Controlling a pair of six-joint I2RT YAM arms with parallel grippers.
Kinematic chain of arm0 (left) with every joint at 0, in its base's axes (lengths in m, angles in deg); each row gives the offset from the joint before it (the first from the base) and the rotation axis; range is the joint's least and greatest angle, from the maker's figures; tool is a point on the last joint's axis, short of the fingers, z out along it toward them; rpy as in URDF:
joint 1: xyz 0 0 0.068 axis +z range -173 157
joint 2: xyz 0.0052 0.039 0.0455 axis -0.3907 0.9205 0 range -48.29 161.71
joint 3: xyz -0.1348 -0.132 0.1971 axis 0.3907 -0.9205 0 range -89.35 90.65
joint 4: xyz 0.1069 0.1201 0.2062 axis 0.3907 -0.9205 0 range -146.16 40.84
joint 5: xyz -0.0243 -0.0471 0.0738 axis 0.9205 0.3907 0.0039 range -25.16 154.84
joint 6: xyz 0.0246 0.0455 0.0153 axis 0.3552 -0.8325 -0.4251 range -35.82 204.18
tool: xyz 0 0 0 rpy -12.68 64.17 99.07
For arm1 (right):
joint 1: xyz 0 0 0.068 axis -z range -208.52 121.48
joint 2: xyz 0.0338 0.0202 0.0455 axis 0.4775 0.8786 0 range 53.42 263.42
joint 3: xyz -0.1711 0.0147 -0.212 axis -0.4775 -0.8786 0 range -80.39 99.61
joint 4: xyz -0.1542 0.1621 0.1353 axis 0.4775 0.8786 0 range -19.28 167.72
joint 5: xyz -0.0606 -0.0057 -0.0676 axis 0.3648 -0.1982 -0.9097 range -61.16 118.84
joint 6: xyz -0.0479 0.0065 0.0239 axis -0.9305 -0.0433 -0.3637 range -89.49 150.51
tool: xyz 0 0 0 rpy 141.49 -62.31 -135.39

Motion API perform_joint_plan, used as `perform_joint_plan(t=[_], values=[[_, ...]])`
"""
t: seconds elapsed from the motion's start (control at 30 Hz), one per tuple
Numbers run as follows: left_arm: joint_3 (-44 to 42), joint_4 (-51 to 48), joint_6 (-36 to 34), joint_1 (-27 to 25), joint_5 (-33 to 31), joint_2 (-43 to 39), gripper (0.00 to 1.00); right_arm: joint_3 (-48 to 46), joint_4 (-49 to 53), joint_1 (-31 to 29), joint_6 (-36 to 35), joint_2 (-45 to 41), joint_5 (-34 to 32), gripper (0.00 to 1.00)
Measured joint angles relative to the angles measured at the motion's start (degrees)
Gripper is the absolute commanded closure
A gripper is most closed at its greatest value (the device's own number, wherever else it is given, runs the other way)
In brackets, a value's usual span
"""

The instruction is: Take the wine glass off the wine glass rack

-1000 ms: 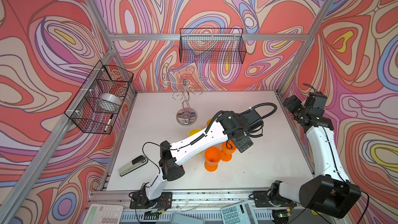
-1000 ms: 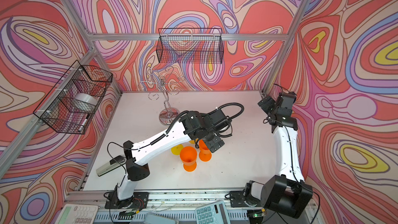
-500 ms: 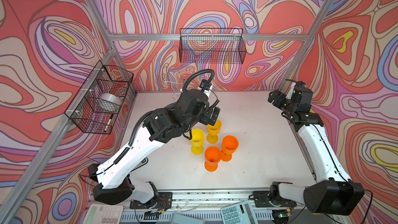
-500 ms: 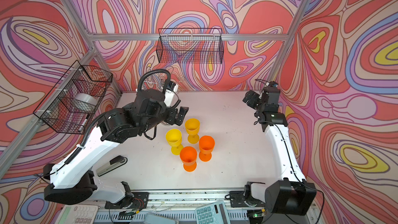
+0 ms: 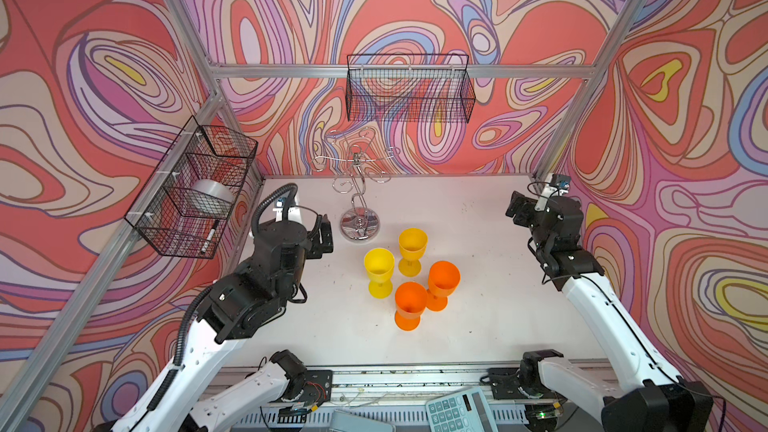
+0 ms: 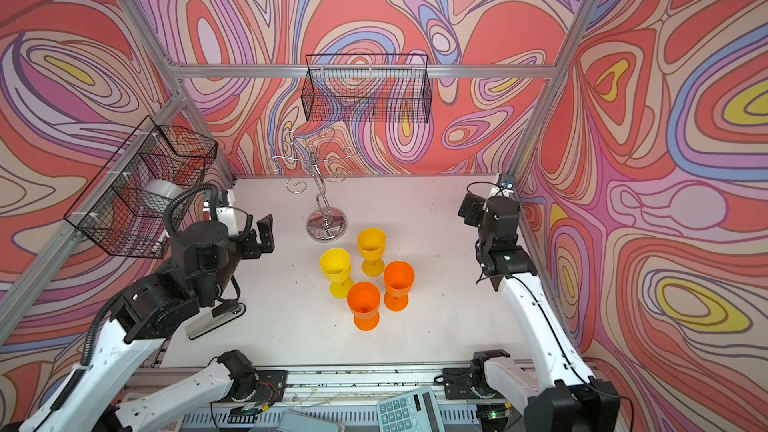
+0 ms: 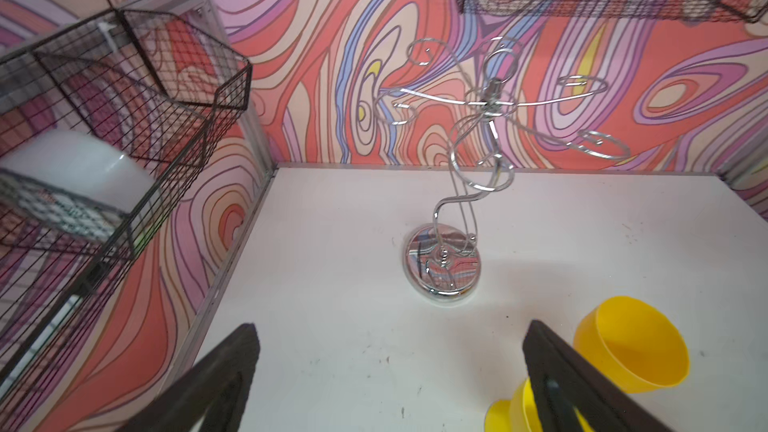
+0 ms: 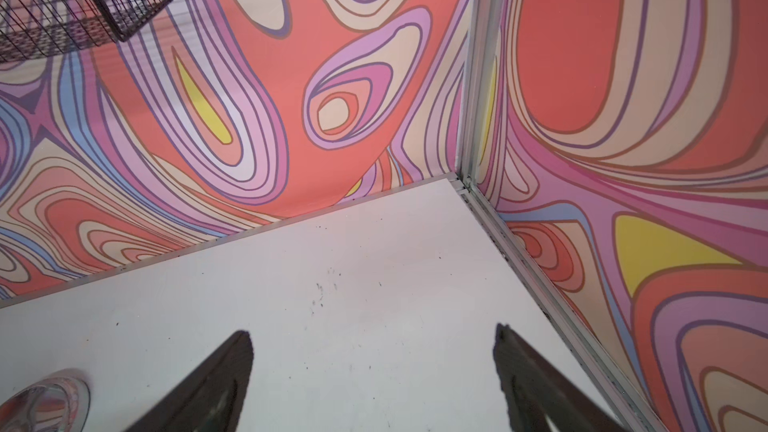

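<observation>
Wine glass rack [image 5: 360,224] stands upright at back-centre of table [image 5: 478,326], chrome base flat on the surface. Just in front of base, 4 cups in a tight cluster, all upright on table: 2 yellow wine glasses [image 5: 379,270] nearer rack, 2 orange wine glasses [image 5: 410,303] nearer front edge. L gripper [image 7: 390,328] hovers left of rack base, jaws wide apart, gripping nothing. R gripper [image 8: 372,333] near back-right corner, jaws apart too.
</observation>
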Motion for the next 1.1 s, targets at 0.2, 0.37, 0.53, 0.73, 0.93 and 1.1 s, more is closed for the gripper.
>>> perform_joint_plan(t=[0.2, 0.37, 0.53, 0.73, 0.93, 1.1], values=[[-12.5, 7.0, -1.6, 1.2, -1.6, -3.3, 0.00, -9.7, -8.4, -0.7, -1.8, -3.7, -2.6, 0.05], [-20.7, 15.8, -5.7, 2.4, -1.8, -3.5, 0.00, -17.8, -15.4, -1.4, -3.5, -6.0, -2.8, 0.05], [-26.9, 22.4, -4.0, 11.9, 2.2, -3.8, 0.00, -22.6, -20.7, -2.0, -4.6, -6.4, -3.1, 0.06], [-34.7, 30.5, 0.3, 26.9, 10.1, -6.4, 0.00, -27.8, -27.9, -2.3, -5.5, -6.4, -3.1, 0.06], [-41.3, 39.3, -1.5, 28.3, 15.6, -4.0, 0.00, -31.8, -34.8, -2.4, -7.4, -5.6, -2.3, 0.06], [-47.3, 48.0, -4.8, 28.4, 16.7, -0.4, 0.00, -35.3, -41.6, -2.4, -9.1, -3.6, -1.9, 0.06]])
